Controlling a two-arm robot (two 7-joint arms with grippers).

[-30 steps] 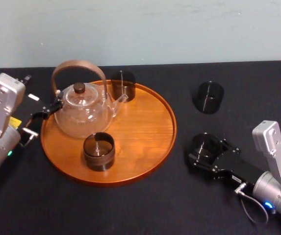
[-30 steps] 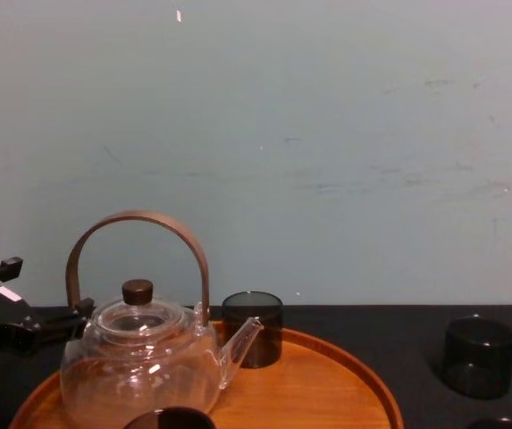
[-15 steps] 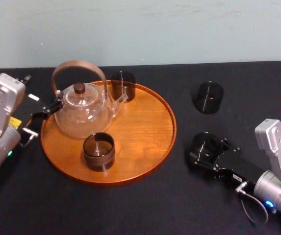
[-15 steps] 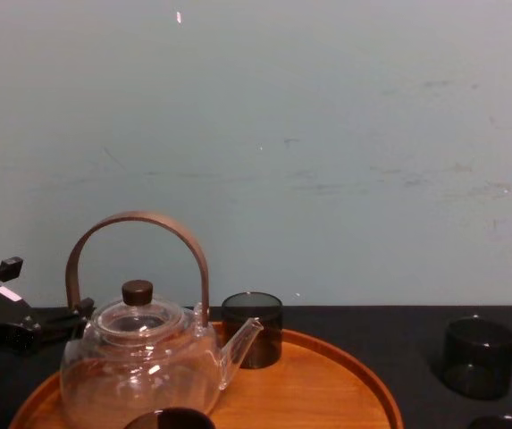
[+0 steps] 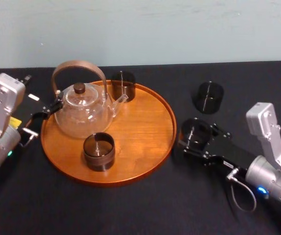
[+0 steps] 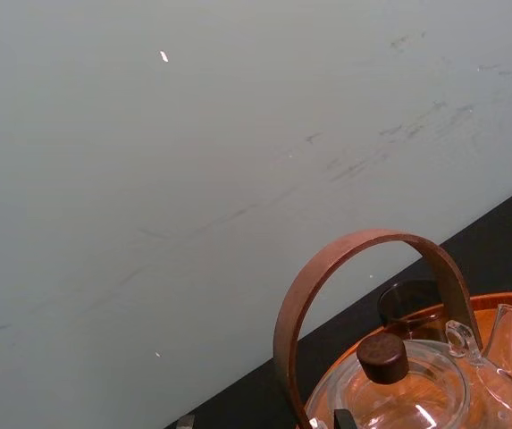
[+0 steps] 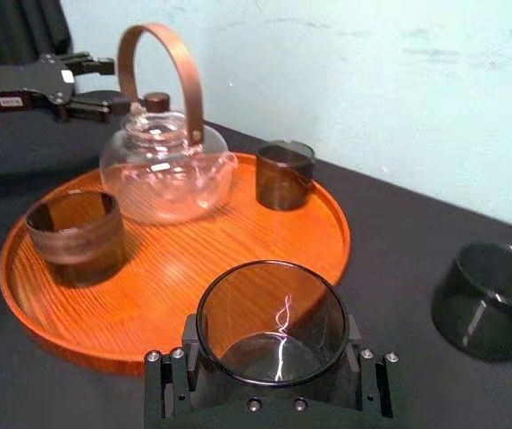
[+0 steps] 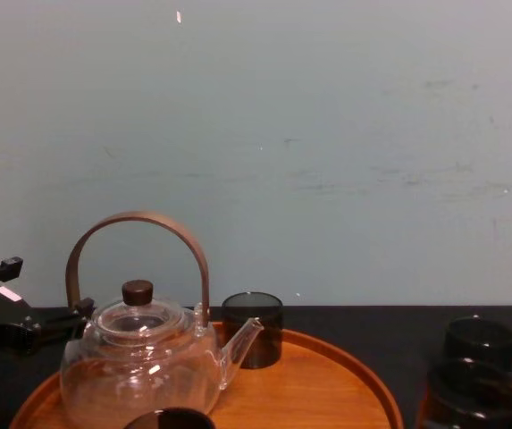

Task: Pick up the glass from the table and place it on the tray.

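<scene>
My right gripper is shut on a dark smoked glass, holding it upright just right of the tray's rim. In the right wrist view the glass sits between the black fingers, a little above the black table. The chest view shows this glass at the lower right. The round orange-brown tray carries a glass teapot and two more dark glasses. My left gripper rests open at the tray's left edge, beside the teapot.
Another dark glass stands on the table behind my right gripper, also seen in the right wrist view. The tray's right half is bare wood but for a dark glass at the back. A pale wall rises behind the table.
My right gripper has carried the glass left, toward the tray's rim, and slightly upward, so it now shows in the chest view. The left arm has not moved.
</scene>
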